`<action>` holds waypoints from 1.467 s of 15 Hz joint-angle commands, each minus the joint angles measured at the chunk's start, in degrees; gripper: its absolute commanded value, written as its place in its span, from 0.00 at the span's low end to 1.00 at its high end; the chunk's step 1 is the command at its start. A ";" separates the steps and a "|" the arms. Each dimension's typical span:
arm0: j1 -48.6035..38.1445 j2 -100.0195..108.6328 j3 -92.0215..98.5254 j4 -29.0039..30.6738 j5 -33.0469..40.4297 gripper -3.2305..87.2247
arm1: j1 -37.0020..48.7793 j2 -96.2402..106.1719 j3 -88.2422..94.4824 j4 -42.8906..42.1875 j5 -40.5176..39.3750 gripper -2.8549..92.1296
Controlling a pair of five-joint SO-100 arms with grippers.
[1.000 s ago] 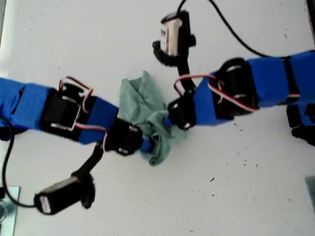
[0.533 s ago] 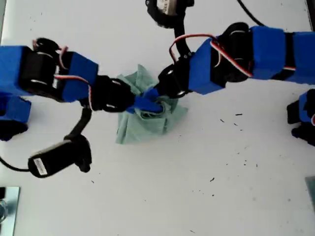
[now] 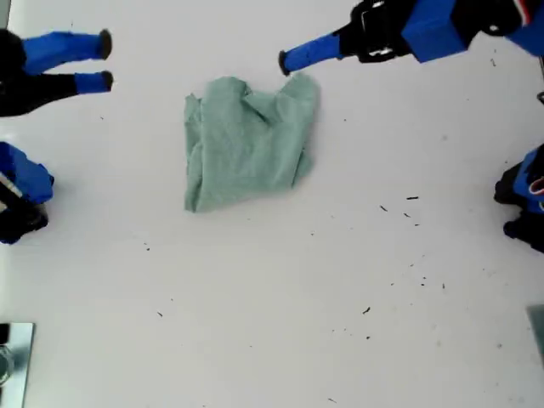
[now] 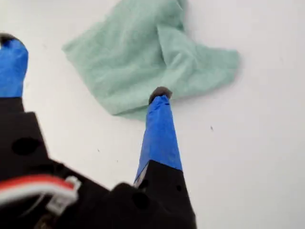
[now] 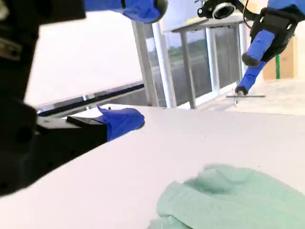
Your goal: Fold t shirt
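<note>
Sage-green t shirt [image 3: 246, 140] is lying crumpled on the white table [image 3: 340, 297], bare surface surrounding it.
My first gripper [image 4: 86, 67] is hovering, jaws apart, one fingertip at its edge; my second gripper [image 3: 104, 61] is gaping, well apart.

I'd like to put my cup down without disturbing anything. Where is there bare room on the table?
In the exterior view, the wide stretch of table below the shirt is bare. It is crowded at that view's top, where my first end effector hangs by the shirt, and at its left edge, by my second end effector.

The t shirt [image 3: 246, 140] is soft, matt, heathered cloth; the table [image 3: 340, 297] is smooth, matt white.
</note>
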 commanded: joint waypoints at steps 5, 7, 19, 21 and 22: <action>10.37 32.26 26.37 2.37 -12.04 0.33 | 5.62 40.96 41.40 -4.48 6.77 0.40; 16.00 32.43 33.05 -0.70 -15.12 0.29 | 3.25 63.02 61.35 -6.94 9.76 0.30; 16.17 32.43 46.85 -0.97 -1.93 0.22 | -1.85 86.57 95.10 4.13 6.59 0.19; 16.17 32.43 46.85 -0.97 -1.93 0.22 | -2.02 86.48 94.75 5.01 2.81 0.17; 16.17 32.43 46.85 -0.97 -1.93 0.22 | -2.02 86.48 94.75 5.01 2.99 0.17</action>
